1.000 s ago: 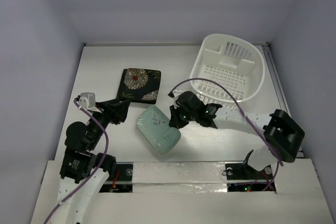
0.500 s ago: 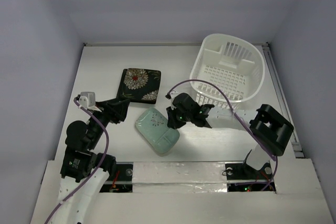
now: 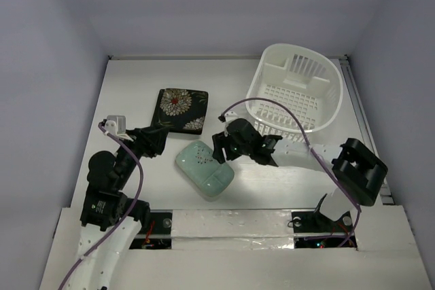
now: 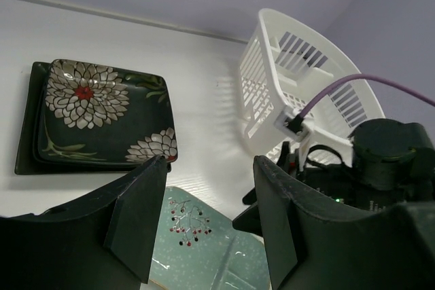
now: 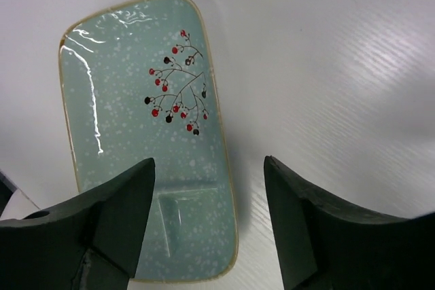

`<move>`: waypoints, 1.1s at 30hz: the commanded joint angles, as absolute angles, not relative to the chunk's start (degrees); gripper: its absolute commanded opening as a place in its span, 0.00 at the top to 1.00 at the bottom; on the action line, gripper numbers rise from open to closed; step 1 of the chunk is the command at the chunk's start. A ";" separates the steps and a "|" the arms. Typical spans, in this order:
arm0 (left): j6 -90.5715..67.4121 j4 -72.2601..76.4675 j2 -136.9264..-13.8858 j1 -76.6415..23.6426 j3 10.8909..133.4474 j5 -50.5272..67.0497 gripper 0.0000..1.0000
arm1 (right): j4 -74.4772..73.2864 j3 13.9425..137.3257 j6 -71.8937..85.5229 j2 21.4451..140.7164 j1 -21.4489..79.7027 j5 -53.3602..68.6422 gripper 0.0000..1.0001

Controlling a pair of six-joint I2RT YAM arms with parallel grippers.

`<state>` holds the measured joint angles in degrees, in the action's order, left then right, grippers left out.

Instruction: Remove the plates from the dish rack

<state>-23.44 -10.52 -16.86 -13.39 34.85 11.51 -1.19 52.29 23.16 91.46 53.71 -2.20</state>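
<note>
The pale mint-green plate (image 3: 204,170) with a red berry sprig lies flat on the table in front of the arms (image 5: 149,134). My right gripper (image 3: 219,149) hovers open over its right edge (image 5: 209,162), touching nothing. The black flower-patterned plates (image 3: 181,109) are stacked at the back left (image 4: 102,110). My left gripper (image 3: 157,142) is open and holds nothing (image 4: 209,162). It sits to the left of that stack and the mint plate (image 4: 197,249). The white dish rack (image 3: 296,89) stands at the back right (image 4: 299,79).
The right arm's purple cable (image 3: 272,110) loops over the rack's front rim. The right arm's black wrist (image 4: 380,168) fills the right of the left wrist view. White walls enclose the table on three sides.
My right gripper has opened and let go of the mint-green plate, which now rests on the table. The right arm shifted slightly left. The left arm has barely moved.
</note>
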 commanded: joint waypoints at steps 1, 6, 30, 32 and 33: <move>-23.12 -7.47 -17.58 -12.92 35.07 12.92 0.49 | -1.83 53.17 22.50 84.31 54.93 -7.80 0.28; -23.03 -7.03 -18.19 -12.39 34.89 14.14 0.49 | -6.15 54.93 20.83 72.62 56.24 -13.79 0.19; -20.74 -6.42 -18.89 -9.76 38.58 14.50 0.45 | -3.34 39.20 20.13 19.07 56.25 -34.54 0.17; -20.83 -5.98 -19.33 -9.76 39.28 14.85 0.45 | -3.43 39.20 19.95 19.16 56.25 -34.98 0.17; -20.92 -5.19 -19.60 -9.76 39.64 15.38 0.44 | -3.69 39.46 19.86 19.42 56.25 -35.15 0.18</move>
